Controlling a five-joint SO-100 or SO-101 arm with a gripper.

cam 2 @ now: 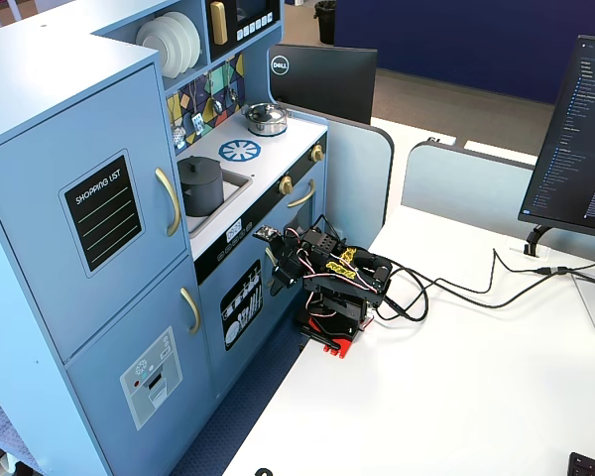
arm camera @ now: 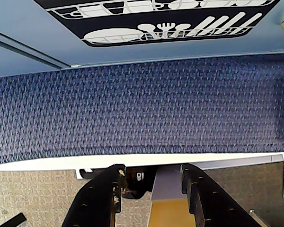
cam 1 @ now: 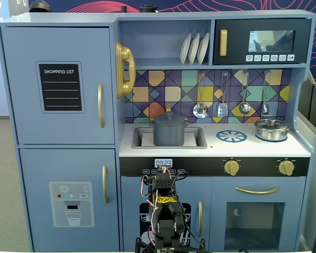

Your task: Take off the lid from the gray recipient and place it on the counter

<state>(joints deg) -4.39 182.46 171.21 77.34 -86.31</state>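
Lid (cam 1: 169, 118): sits closed on the gray recipient (cam 1: 169, 133), knob up, in a fixed view; it reads flat and level, so no long axis matters, only the knob at its middle.
Gray recipient: stands in the sink basin at the left part of the counter (cam 1: 216, 147), left of the blue burner ring (cam 1: 231, 136); the silver pot (cam 1: 271, 129) is well apart at the far right.
Counter: bare pale surface shows between sink and burner ring, a likely place to set the lid down.
Arm (cam 2: 329, 286): folded low on the white bench (cam 2: 456, 397), in front of the kitchen's lower doors, below counter level.
Hand (arm camera: 151, 187): in the wrist view its two dark fingers stand moderately apart with nothing between them, facing down at blue carpet and the bench edge.
Key relation: the lid lies above and beyond the hand, nearly straight ahead in a fixed view; I judge the arm must rise and reach forward over the counter edge.
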